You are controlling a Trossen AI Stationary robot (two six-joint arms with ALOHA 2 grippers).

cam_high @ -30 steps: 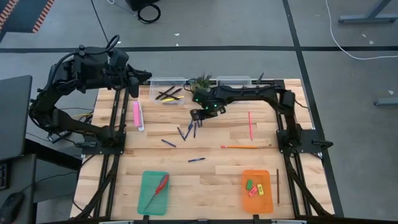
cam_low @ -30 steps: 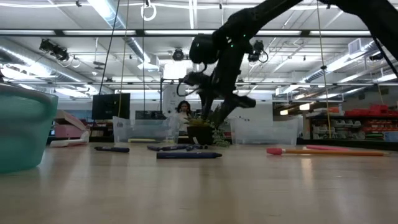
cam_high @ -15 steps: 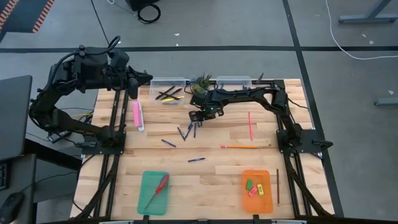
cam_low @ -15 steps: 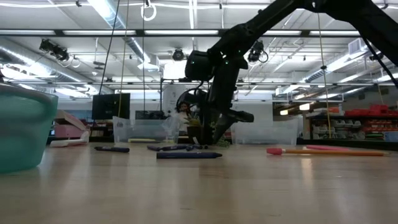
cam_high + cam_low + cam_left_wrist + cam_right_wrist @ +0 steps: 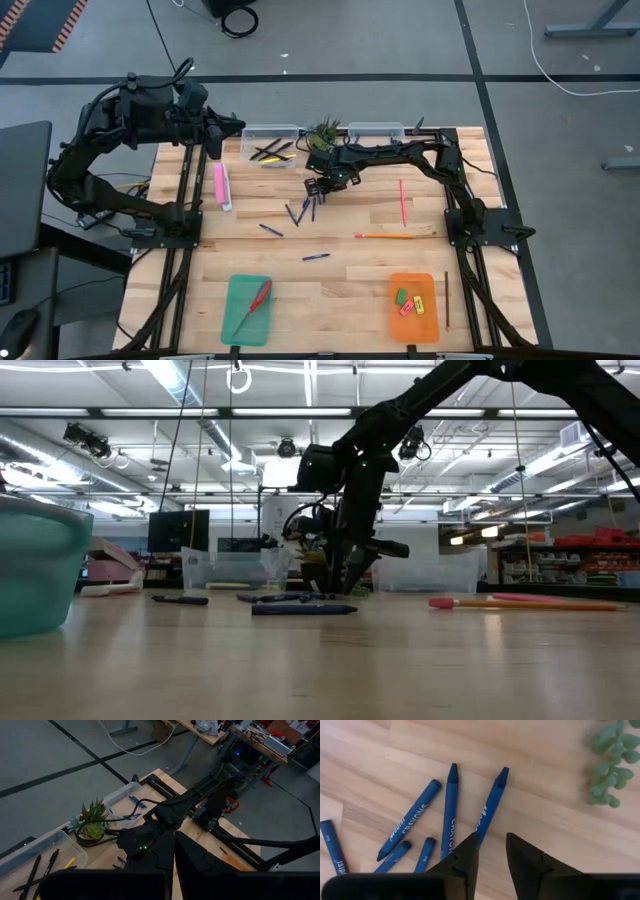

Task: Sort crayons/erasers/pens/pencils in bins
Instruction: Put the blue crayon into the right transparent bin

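Note:
My right gripper (image 5: 318, 186) is open with a narrow gap and points down over a cluster of blue crayons (image 5: 303, 208), low above the table in the low view (image 5: 345, 586). In its wrist view (image 5: 491, 842) its fingertips stand at the near end of one blue crayon (image 5: 491, 810); I cannot see whether they touch it. More blue crayons (image 5: 271, 229) (image 5: 316, 257) lie flat on the wood. Black and yellow pencils (image 5: 268, 152) lie in a clear bin (image 5: 268, 132). Erasers (image 5: 408, 300) sit in the orange tray (image 5: 425, 285). My left gripper (image 5: 216, 136) is shut, raised at the far left.
A potted plant (image 5: 323, 131) stands just beyond my right gripper, between the two clear bins (image 5: 377, 129). A pink box (image 5: 221, 185) lies far left. A pink stick (image 5: 403, 200), an orange pencil (image 5: 385, 236) and a dark pencil (image 5: 446, 300) lie right. Red scissors (image 5: 255, 300) lie in the teal tray (image 5: 232, 325).
My right gripper has come down toward the cluster of blue crayons, its wrist drawing in over them. The crayons have stayed where they were.

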